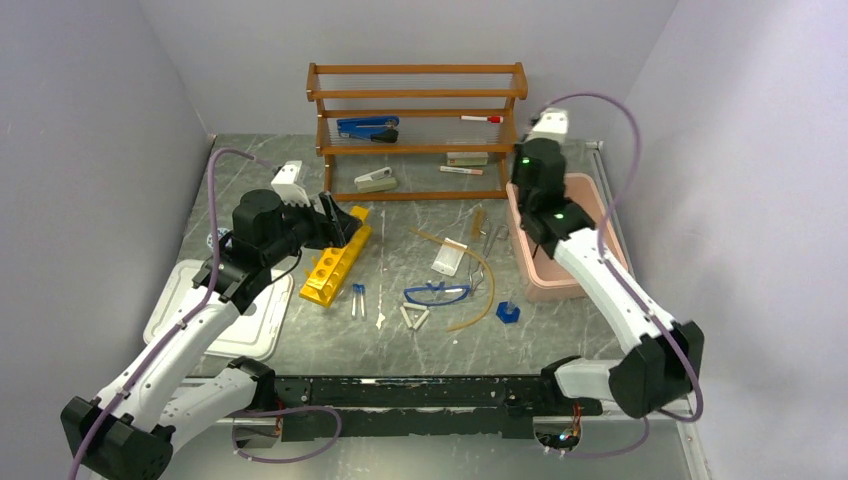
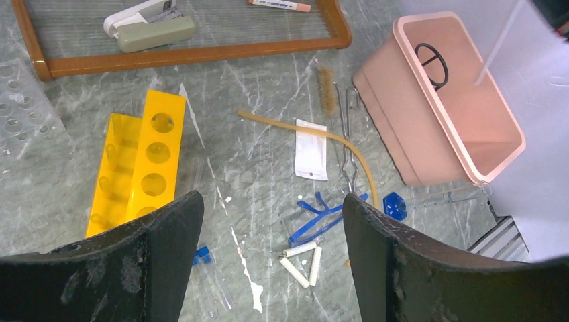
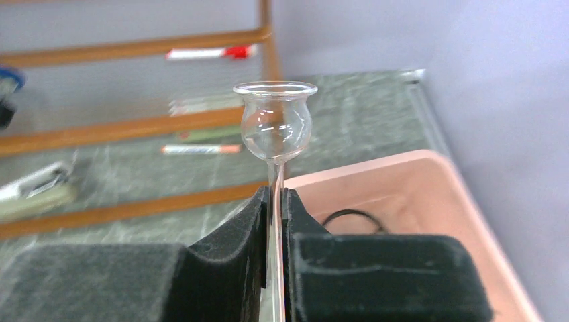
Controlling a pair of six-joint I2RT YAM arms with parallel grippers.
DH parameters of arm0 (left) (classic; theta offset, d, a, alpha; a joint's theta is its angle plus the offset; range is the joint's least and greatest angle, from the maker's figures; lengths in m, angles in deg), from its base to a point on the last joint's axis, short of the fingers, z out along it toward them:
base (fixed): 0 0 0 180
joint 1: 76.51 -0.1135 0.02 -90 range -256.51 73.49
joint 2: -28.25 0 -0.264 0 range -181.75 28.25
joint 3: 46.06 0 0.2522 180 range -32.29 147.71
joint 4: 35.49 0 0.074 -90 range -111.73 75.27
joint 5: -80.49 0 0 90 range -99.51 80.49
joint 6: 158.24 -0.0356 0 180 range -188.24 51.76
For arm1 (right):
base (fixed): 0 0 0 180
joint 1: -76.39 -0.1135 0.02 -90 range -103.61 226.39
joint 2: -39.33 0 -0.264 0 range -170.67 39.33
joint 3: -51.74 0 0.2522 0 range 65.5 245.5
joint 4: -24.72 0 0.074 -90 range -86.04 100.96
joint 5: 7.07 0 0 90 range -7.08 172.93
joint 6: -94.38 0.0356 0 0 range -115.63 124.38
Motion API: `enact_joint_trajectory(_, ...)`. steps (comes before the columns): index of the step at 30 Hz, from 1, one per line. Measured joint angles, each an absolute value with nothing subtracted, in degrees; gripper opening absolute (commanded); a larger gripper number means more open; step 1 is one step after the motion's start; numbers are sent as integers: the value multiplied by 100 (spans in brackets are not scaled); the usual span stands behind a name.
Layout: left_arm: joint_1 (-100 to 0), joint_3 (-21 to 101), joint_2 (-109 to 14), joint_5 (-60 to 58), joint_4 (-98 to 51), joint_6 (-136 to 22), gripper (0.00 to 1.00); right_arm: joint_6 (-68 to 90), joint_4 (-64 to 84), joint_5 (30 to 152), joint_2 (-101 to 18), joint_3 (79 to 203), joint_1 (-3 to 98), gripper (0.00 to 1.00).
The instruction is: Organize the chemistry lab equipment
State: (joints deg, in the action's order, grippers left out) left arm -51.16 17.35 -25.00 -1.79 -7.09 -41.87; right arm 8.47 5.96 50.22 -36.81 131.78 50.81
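One clear glass thistle funnel is clamped by its thin stem in the right gripper, with one pink plastic tub below. The left gripper is spread wide open. One yellow holed rack is seen below its left finger, with two blue-capped tubes nearby.

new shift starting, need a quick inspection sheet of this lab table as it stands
surface: grey marbled table, white streaks
job's things: yellow holed test-tube rack, blue-capped tubes, blue goggles, amber tubing, white triangle, clear bag loose on table; black wire ring in pink plastic bin
clutter: wooden shelf rack with blue stapler, markers; white tray at left
grippers: left gripper open, empty; right gripper shut on clear glass funnel tube above bin
cables: purple cable looping off each arm
surroundings: plain grey walls
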Motion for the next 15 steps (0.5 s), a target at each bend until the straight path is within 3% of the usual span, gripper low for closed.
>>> enact_joint_trajectory(9, -5116, 1729, -2461, -174, -709, -4100, 82, 563, 275, 5360, -2492, 12660, 6403, 12)
enact_joint_trajectory(15, -5116, 1724, -2397, -172, -674, -4102, 84, -40, -13, 5808, -2406, 11991, 7179, 11)
